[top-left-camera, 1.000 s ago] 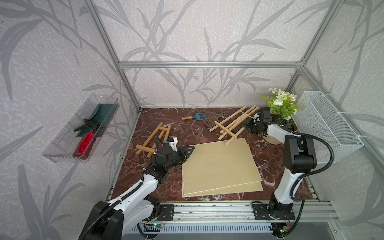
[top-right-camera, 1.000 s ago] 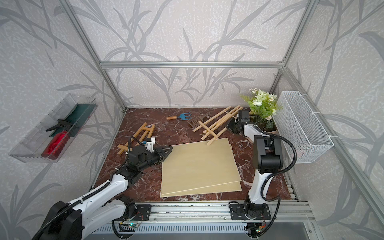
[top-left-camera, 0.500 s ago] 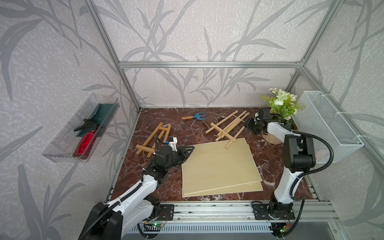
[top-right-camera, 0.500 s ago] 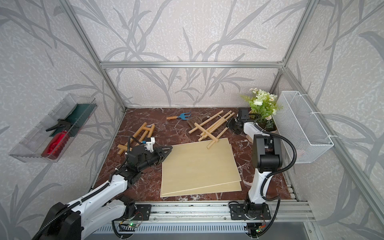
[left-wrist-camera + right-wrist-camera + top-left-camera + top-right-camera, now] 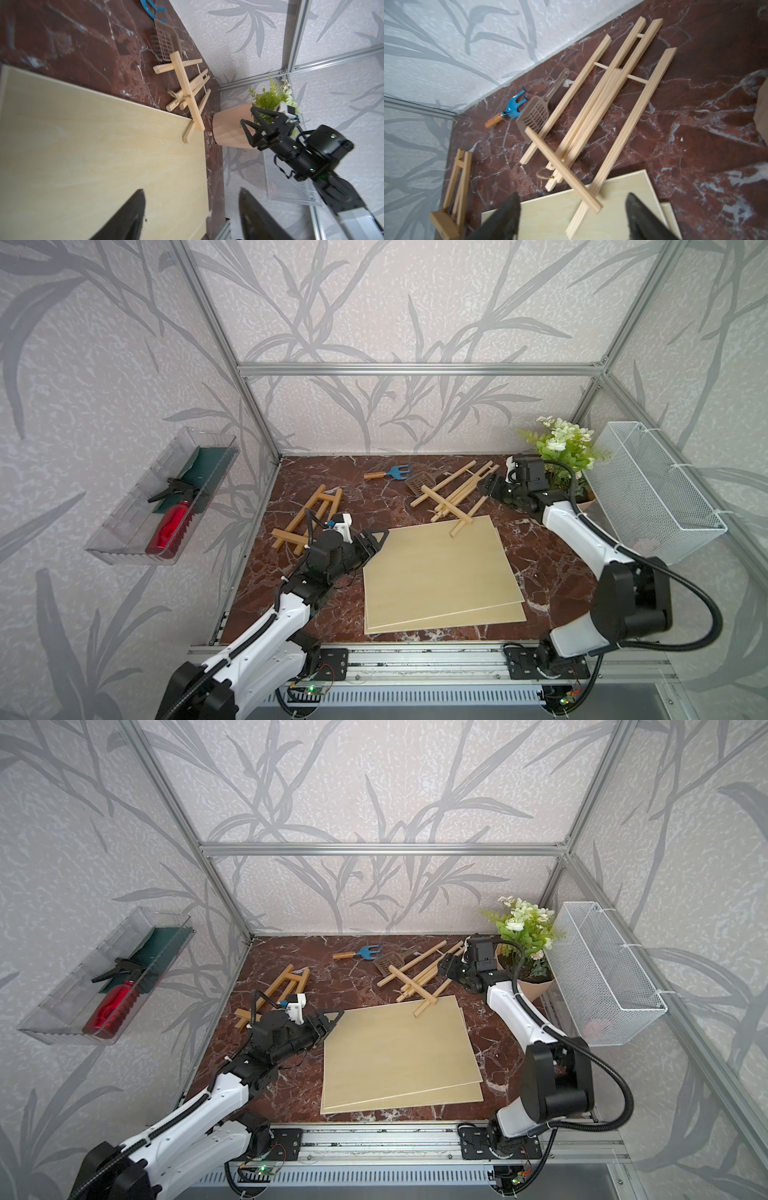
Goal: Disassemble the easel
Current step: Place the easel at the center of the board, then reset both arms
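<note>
A pale wooden easel (image 5: 453,493) lies flat at the back right of the marble table, and it shows in both top views (image 5: 419,977). One leg tip rests on the far edge of two stacked plywood boards (image 5: 440,572). My right gripper (image 5: 490,485) hangs open just to the right of the easel's top end, holding nothing. In the right wrist view the easel (image 5: 602,116) lies beyond the spread gripper (image 5: 572,209). My left gripper (image 5: 376,541) stands open at the boards' far left corner. In the left wrist view the boards (image 5: 93,145) lie beneath the empty gripper (image 5: 191,207).
A smaller, darker easel (image 5: 309,516) lies at the left, behind my left arm. A blue hand rake (image 5: 390,472) and a brown scoop (image 5: 419,483) lie at the back. A potted plant (image 5: 561,448) and a wire basket (image 5: 648,493) stand on the right. A clear bin (image 5: 166,497) hangs on the left wall.
My right gripper opened and let go of the pale easel, which dropped flat and shifted left. My left gripper opened at the boards' corner.
</note>
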